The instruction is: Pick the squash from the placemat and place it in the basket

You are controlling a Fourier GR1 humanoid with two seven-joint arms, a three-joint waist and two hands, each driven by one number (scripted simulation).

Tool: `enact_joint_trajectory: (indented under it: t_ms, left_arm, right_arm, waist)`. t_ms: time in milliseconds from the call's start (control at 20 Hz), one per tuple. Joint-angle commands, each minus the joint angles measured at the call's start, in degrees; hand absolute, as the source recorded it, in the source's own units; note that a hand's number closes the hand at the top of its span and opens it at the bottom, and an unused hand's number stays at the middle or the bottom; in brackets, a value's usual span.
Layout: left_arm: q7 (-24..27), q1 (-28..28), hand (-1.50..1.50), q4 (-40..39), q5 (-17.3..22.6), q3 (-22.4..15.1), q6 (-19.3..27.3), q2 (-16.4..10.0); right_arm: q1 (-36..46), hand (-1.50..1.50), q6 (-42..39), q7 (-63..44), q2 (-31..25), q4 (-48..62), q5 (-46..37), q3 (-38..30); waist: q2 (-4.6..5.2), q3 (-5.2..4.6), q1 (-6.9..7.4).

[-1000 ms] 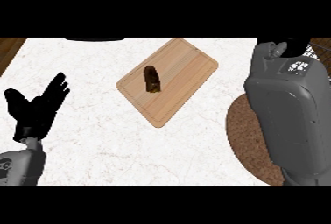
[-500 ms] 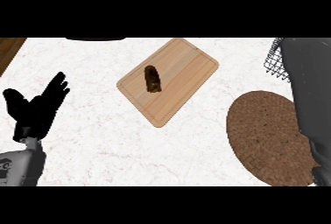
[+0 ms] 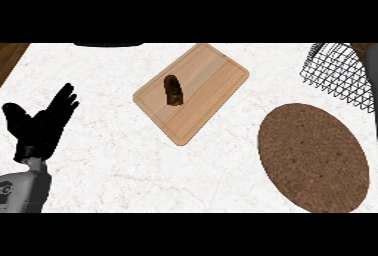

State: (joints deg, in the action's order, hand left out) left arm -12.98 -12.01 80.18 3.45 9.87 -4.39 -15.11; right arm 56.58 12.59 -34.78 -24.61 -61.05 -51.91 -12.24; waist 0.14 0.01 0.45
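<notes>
Since the woven placemat (image 3: 314, 155) lies bare and no squash shows, the dark item (image 3: 173, 90) on the cutting board (image 3: 214, 75) could be mistakenly carried to the wire basket (image 3: 339, 75). The left hand (image 3: 38, 129) rests with its fingers spread, and the right hand is unseen.

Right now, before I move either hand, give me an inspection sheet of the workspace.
Surface: white marble counter.
Job's things: no squash seen on the board or on the mat; basket at the far right, partly cut off.
Clutter: dark object at the far edge, cut off.
Hands: left hand open, resting at the left; right hand not in view.
Cables: nothing seen.
Surroundings: brown wood past the counter's far-left corner.
</notes>
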Motion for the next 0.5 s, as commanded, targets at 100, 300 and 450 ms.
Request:
enact_joint_trajectory:
  t_ms: [100,300,450]
  left_arm:
    - [-2.7,2.1,0.0,4.2,-1.5,-1.7,1.3,1.4]
    - [-3.7,-1.6,0.0,2.1,-0.8,-1.2,0.9,1.0]
    - [1.2,-0.5,0.0,-1.2,-0.5,0.4,-0.1,0.3]
  right_arm:
    - [-4.9,1.5,4.8,9.4,-1.4,4.4,5.1,-4.5]
    - [-1.7,1.5,9.6,16.1,-2.9,14.6,7.0,-7.4]
    - [-4.6,1.5,18.6,11.7,-4.8,14.5,2.8,-9.6]
  waist:
    - [-0.05,0.03,0.06]
    - [0.18,0.03,0.49]
    - [0.41,0.01,0.36]
